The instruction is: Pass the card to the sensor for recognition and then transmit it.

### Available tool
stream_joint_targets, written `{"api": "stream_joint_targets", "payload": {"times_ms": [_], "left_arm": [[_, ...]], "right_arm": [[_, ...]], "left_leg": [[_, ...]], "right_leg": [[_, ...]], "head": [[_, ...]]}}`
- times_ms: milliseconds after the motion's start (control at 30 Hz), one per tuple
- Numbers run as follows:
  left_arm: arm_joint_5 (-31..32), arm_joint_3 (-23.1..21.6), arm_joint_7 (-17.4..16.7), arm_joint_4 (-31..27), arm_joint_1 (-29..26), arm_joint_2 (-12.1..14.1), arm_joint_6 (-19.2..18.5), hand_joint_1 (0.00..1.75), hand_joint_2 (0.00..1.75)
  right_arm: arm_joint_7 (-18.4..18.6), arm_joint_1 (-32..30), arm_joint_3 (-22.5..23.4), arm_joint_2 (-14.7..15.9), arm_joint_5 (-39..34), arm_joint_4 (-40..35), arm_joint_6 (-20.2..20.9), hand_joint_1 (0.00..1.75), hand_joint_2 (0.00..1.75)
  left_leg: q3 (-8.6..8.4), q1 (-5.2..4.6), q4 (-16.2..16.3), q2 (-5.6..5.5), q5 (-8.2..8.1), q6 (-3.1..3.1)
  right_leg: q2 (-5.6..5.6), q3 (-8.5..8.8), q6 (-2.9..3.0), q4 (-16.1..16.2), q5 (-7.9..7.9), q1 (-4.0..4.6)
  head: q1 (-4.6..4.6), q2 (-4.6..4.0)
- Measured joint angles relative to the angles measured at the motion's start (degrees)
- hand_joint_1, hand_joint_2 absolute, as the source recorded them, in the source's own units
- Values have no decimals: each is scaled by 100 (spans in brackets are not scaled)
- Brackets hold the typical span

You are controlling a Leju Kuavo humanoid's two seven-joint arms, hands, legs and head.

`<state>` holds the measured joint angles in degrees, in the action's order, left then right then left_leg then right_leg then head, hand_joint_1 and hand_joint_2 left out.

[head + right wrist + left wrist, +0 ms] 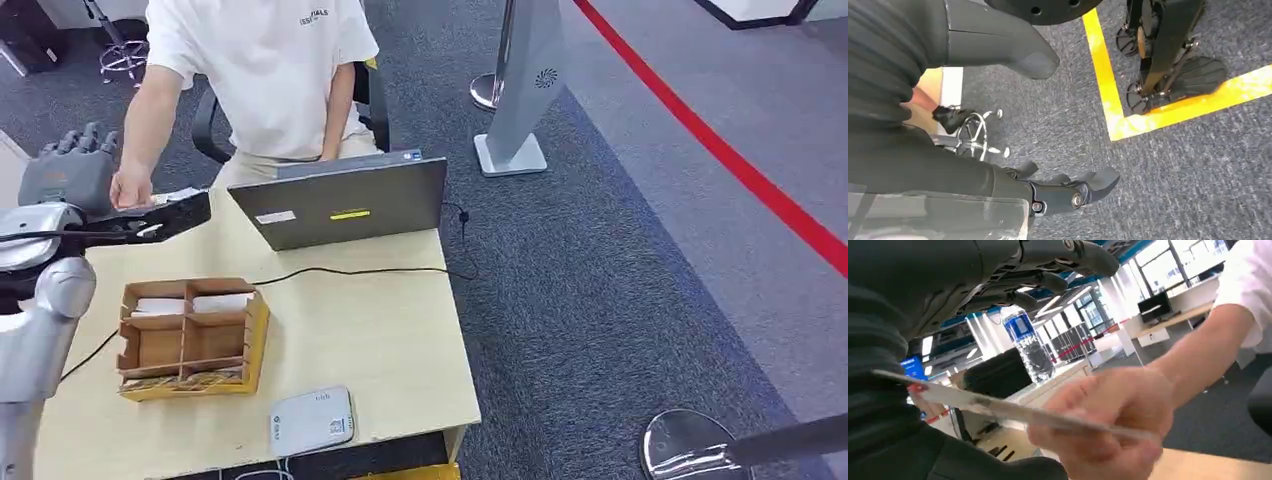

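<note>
The robot's left hand point(70, 170) holds the card point(998, 407) out over the table's far corner, where a seated person's hand point(1108, 425) grasps its other end; best to loosen gently. The right hand point(1068, 192) hangs empty, fingers loosely apart

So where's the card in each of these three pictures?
Head view: the card is a pale sliver at the left, between the robot's raised left hand and the person's hand.
Left wrist view: the card runs across the middle as a thin edge-on strip, pinched by the person's hand.
Right wrist view: not in it.
Shared landmark: the person's hand on the card.
</note>
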<state>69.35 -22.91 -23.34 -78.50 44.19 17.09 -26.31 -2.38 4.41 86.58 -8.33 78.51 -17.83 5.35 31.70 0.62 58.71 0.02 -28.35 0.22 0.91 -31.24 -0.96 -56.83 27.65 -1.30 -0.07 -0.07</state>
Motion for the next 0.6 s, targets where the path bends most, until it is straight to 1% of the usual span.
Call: {"api": "stream_joint_targets", "payload": {"times_ms": [67,133,433,467,500,600], "left_arm": [[0,-48,-4,264,67,26,0,0,175],[0,-103,-9,411,105,61,-11,0,175],[7,-214,-9,511,125,131,-83,0,175],[7,-218,-9,511,125,133,-83,56,175],[4,-223,-9,511,124,136,-83,175,175],[-11,-229,17,511,121,140,-77,175,175]], "right_arm": [[0,17,0,15,0,13,-7,0,175],[0,19,0,33,0,17,-7,0,175],[0,16,-2,76,2,31,2,0,175],[0,14,-2,79,0,33,2,0,175],[2,15,-2,79,0,35,2,0,175],[20,16,-4,79,-7,35,-41,0,175]], "left_leg": [[4,1,-1,-1,0,0],[6,1,-1,1,0,0],[10,0,-1,-2,0,0],[10,0,-1,-1,0,0],[10,0,-1,-1,0,0],[9,0,0,-2,0,0]], "right_leg": [[0,-3,0,-1,0,1],[1,-5,0,-2,0,1],[-2,-4,-1,-1,-1,0],[-1,-4,-1,-1,-1,0],[-1,-4,-1,-1,-1,0],[-3,-4,-1,-1,-1,0]], "head": [[2,0],[0,0],[2,0],[2,0],[2,0],[2,0]]}}
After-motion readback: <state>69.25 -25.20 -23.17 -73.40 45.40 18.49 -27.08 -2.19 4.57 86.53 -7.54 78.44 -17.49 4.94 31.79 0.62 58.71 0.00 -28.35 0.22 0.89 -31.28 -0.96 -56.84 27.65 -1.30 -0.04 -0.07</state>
